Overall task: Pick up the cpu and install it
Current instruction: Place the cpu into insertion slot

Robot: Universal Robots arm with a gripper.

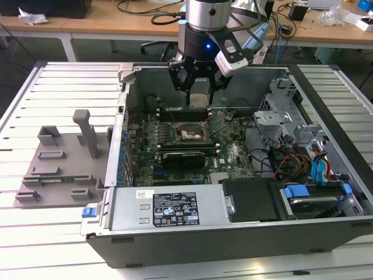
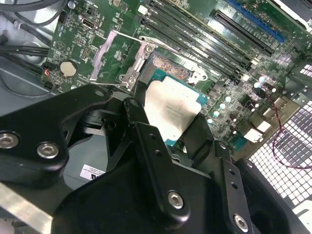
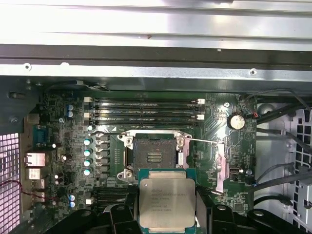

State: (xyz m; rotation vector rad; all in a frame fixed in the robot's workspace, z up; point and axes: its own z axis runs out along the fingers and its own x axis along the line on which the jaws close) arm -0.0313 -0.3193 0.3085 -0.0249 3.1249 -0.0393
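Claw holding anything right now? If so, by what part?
Yes: the claw holds the cpu, pinched by two opposite side edges, over the motherboard.

You had open room straight above the socket (image 3: 154,156): its hinged plate (image 3: 219,168) stood swung aside. Memory slots (image 3: 146,109) lay just beside it, the case wall (image 3: 146,73) rose beyond them, and the black card (image 1: 183,157) flanked the opposite side. Your gripper (image 1: 199,90), clamped on the cpu (image 3: 167,197), hung clear above them.
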